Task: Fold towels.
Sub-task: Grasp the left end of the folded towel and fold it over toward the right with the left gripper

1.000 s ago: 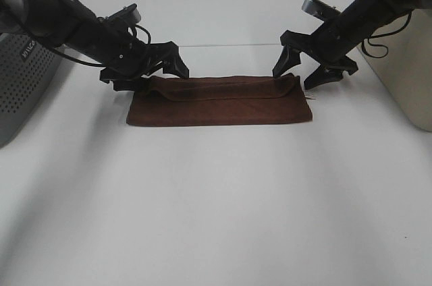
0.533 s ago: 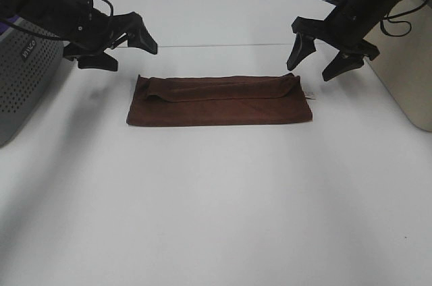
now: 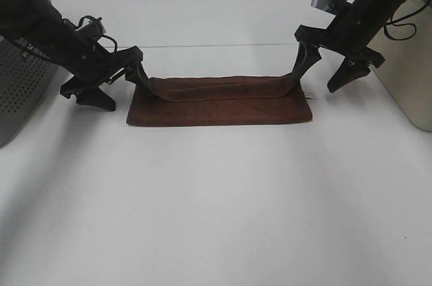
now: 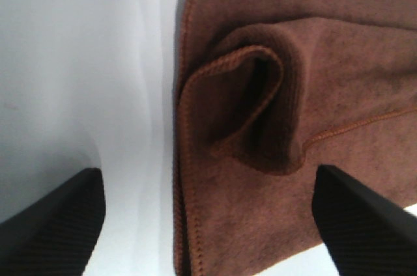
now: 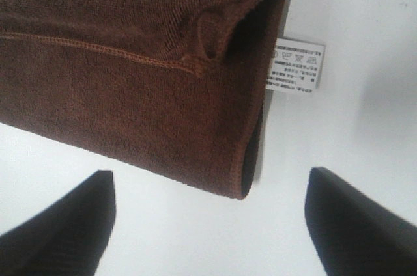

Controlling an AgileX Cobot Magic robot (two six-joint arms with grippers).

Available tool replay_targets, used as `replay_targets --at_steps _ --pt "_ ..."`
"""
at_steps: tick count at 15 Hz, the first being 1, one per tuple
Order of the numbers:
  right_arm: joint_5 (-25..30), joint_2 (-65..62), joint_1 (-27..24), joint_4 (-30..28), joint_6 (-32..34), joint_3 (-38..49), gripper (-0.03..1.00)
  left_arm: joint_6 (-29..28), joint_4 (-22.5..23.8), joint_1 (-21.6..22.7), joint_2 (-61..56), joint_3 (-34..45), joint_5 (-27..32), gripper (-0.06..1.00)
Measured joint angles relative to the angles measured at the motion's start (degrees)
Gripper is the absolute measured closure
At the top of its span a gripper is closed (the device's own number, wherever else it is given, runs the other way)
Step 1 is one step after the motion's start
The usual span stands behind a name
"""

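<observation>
**A:** As you go from the near edge of the white tabletop [image 3: 216, 218] toward the far one, what do you meet first?

**B:** The towel [image 3: 219, 104], past the middle. It is a dark reddish-brown cloth folded into a long strip lying crosswise. It is flat along its near side, with a rumpled upper layer along its far side.

**A:** And its tag?

**B:** The white care label [image 5: 297, 66] sticks out from the right end, flat on the tabletop.

**A:** The grippers?

**B:** The left gripper [image 3: 125, 95] is at the towel's left end, jaws spread wide. One finger touches the far left corner, where the cloth curls into a loop, and the other is outside the cloth. It grips nothing. The right gripper [image 3: 315, 86] is at the right end, just as wide. It has one finger at the far right corner and the other beyond the label, with nothing clasped.

**A:** And at the sides?

**B:** A grey perforated basket [image 3: 20, 90] stands at the left edge and a beige box [image 3: 405, 77] at the right.
</observation>
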Motion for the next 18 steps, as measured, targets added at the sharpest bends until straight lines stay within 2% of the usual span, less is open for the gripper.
replay_targets --at_steps 4,5,6,7,9,10,12,14,16,18 --pt "0.06 0.00 0.00 -0.06 0.06 0.00 0.20 6.47 -8.48 -3.09 1.38 -0.34 -2.01 0.17" --pt "0.06 0.00 0.00 -0.06 0.06 0.00 0.20 7.33 -9.40 -4.07 1.66 -0.34 -2.98 0.19" --pt "0.06 0.00 0.00 -0.06 0.06 0.00 0.20 7.33 -9.80 -4.58 1.95 -0.34 -3.50 0.26" --pt "0.06 0.00 0.00 -0.17 0.06 0.00 0.20 6.53 -9.68 -4.76 2.18 -0.34 -3.61 0.39" --pt "0.06 0.00 0.00 -0.40 0.06 0.00 0.20 3.61 -5.44 -3.95 2.29 -0.06 -3.67 0.76" --pt "0.06 0.00 0.00 -0.40 0.06 0.00 0.20 2.64 -3.09 -3.27 2.12 -0.06 -3.55 0.87" --pt "0.06 0.00 0.00 -0.46 0.06 0.00 0.20 -0.06 2.46 -1.38 0.46 0.00 -2.81 0.91" --pt "0.06 0.00 0.00 -0.46 0.06 0.00 0.20 -1.60 4.87 0.97 -1.95 0.00 -1.78 0.91" --pt "0.06 0.00 0.00 -0.46 0.06 0.00 0.20 -2.18 4.98 1.78 -4.47 0.00 -1.03 0.92" --pt "0.06 0.00 0.00 -0.46 0.06 0.00 0.20 -2.41 2.35 0.00 -5.21 -1.66 1.43 0.92"
